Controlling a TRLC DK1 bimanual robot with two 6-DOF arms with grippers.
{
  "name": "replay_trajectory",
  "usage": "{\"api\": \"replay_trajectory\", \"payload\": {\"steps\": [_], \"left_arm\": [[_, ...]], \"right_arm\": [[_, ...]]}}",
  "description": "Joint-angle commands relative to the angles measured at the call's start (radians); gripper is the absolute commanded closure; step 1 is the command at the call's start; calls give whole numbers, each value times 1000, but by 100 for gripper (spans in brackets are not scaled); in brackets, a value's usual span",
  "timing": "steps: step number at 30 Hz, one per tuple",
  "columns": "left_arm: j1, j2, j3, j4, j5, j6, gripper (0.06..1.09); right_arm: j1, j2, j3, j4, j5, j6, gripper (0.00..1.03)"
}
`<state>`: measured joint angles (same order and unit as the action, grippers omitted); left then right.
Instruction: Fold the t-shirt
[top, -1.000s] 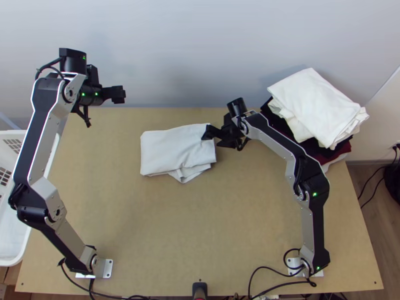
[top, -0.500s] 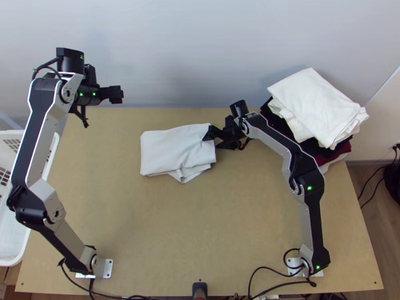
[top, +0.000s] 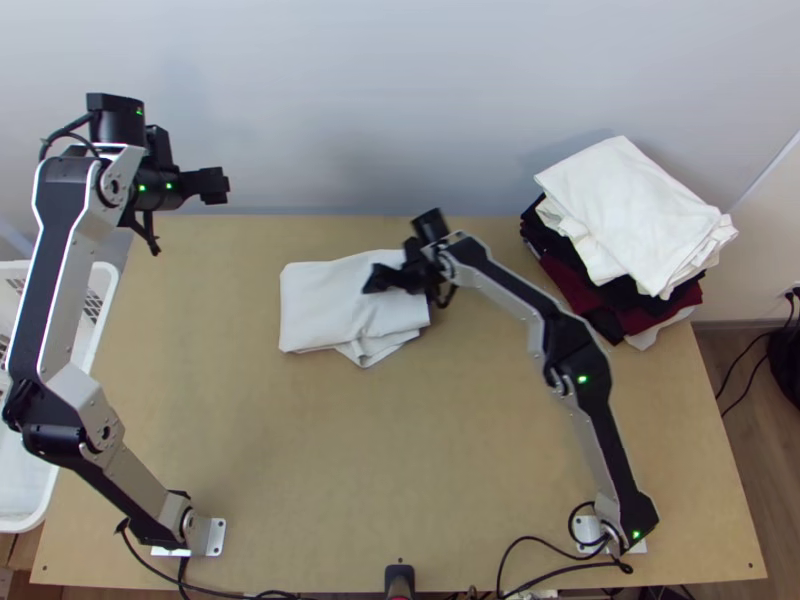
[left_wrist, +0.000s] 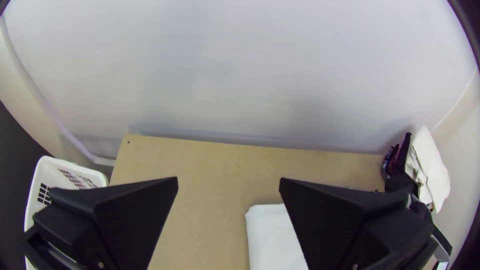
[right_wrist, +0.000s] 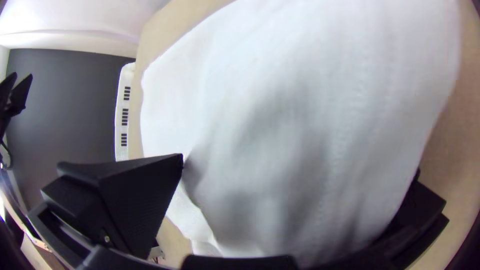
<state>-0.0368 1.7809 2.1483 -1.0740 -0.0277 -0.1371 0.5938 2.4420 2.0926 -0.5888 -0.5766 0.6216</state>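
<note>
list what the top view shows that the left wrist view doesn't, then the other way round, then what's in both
Top view, not left wrist view: the arms' base plates, the wooden floor, and the loose layer sticking out at the t-shirt's near edge.

Left wrist view, not top view: the open gap between the left claw's fingers, and a small dark hole near a far corner of the table.

Both: table, part of the t-shirt, the clothes pile, the white basket.

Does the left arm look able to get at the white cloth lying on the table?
Probably yes: its tool is open, and the left part of the white cloth lies uncovered. The right arm's tool is at the right part, so that side looks crowded.
</note>
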Motion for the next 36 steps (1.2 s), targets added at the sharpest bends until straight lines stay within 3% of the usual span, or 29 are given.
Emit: {"api": "replay_trajectory", "payload": {"steps": [1, 2, 3, 4, 5, 12, 21, 36], "left_arm": [[18, -43, -5, -15, -8, 16, 10], [21, -44, -5, -18, -8, 17, 10], [25, -48, -5, -20, -8, 17, 10], [29, -51, -5, -21, -8, 19, 10], [32, -54, -5, -23, -8, 19, 10], [51, -64, -8, -27, -8, 17, 10], [67, -75, -7, -29, -8, 19, 10], [97, -117, -44, -32, -8, 17, 10]], "right_arm": [[27, 112, 67, -31, -5, 43, 8], [31, 126, 90, -36, -6, 47, 19], [32, 132, 109, -45, -5, 47, 38], [34, 134, 119, -54, -5, 47, 66], [34, 130, 124, -55, -5, 44, 100], [24, -67, 64, -108, -29, -19, 100], [-84, -428, 55, -85, -51, 0, 100], [-517, -653, 176, 112, 47, 161, 100]]}}
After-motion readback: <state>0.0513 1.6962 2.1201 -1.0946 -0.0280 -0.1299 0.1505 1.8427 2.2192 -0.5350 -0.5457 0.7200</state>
